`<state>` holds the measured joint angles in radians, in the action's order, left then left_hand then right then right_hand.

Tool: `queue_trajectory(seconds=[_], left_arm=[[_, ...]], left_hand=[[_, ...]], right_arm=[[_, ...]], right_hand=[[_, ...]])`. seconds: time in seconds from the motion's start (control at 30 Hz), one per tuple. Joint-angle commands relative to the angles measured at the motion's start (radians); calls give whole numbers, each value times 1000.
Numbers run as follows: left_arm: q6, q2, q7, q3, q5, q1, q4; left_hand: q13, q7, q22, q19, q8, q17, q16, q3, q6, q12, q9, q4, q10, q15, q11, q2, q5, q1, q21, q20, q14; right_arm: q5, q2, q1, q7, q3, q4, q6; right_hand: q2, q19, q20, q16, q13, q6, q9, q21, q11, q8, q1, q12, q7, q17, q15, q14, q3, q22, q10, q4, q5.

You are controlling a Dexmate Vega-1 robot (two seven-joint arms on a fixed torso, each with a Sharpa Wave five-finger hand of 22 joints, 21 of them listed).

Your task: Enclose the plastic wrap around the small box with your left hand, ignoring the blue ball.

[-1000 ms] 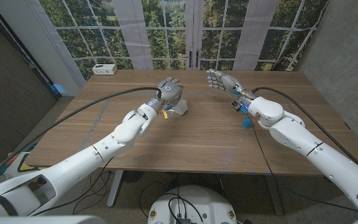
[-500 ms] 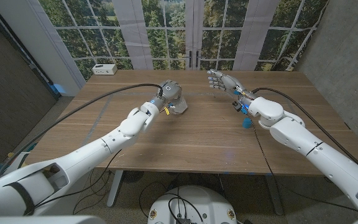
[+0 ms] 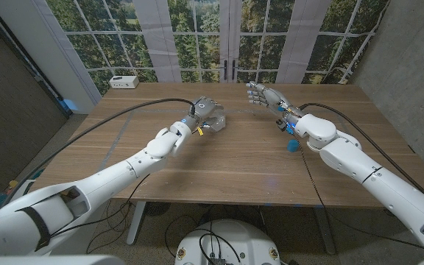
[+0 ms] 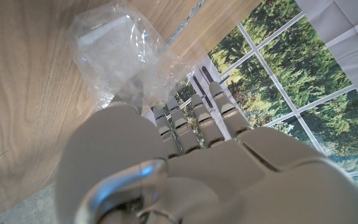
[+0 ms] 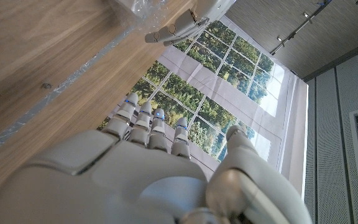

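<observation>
Setting-down of the wrapped box underway: your left robot hand (image 3: 206,110) sits curled over the plastic wrap (image 4: 120,53) bunched on the small box (image 4: 107,37), at 12 o'clock on the tabletop (image 3: 219,158); whether it grips, can't tell. Right robot hand (image 3: 260,96) idles, fingers spread, empty. Blue ball (image 3: 294,145) at 3 o'clock, untouched. Opening the hand fully remains.

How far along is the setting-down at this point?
Done: the left hand has reached the wrap, which lies over the box. In hand: it sets the wrapped box down. Left: opening the hand fully; in the wrist view the wrap looks loose, edges spread on the table. The ball sits untouched; the right hand hangs open.
</observation>
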<state>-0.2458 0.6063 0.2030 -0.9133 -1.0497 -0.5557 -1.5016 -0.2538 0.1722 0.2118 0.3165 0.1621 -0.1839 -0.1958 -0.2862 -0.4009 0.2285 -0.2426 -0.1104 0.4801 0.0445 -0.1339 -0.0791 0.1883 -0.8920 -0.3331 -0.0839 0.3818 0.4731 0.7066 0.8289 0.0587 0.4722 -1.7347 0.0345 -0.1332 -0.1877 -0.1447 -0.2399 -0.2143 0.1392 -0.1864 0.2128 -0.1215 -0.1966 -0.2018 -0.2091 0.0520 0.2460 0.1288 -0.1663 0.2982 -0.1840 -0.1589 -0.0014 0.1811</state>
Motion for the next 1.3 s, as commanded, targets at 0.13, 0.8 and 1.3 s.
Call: queue_trajectory(seconds=[0.13, 0.8, 1.3], left_arm=[[54, -2, 75, 16, 143, 7, 4], [302, 0, -132, 113, 582, 35, 39], [309, -14, -284, 27, 537, 112, 85]], left_hand=[[0, -8, 1, -6, 3, -1, 2, 18, 46, -7, 12, 3, -15, 81, 7, 17, 0, 24, -4, 4, 4], [11, -115, 12, -112, 20, -14, 14, 9, 107, -35, 53, 105, -142, -16, 133, -108, -7, 172, 25, -25, -105], [66, -98, -9, -402, 8, 5, 28, -43, 352, -51, 64, 295, -497, -25, 110, -101, 11, 485, 127, 15, -507]], right_arm=[[12, -2, 1, 9, -5, 14, 11], [1, 3, 26, -6, -18, -4, 54], [-11, 6, 34, -11, -22, -22, 66]], right_hand=[[6, -1, 1, 2, -2, 2, -3, 3, -2, 1, 2, -1, -3, 3, 0, -7, 3, -3, -1, 4, 6], [3, -4, 5, 0, -2, 7, -3, 4, -3, 0, 1, -2, -4, 4, -1, -10, 4, -3, -3, 4, 6], [14, -9, -3, 0, -2, 7, -3, 6, -11, 0, 11, -4, -10, 3, 2, -14, -4, -3, -9, 8, 5]])
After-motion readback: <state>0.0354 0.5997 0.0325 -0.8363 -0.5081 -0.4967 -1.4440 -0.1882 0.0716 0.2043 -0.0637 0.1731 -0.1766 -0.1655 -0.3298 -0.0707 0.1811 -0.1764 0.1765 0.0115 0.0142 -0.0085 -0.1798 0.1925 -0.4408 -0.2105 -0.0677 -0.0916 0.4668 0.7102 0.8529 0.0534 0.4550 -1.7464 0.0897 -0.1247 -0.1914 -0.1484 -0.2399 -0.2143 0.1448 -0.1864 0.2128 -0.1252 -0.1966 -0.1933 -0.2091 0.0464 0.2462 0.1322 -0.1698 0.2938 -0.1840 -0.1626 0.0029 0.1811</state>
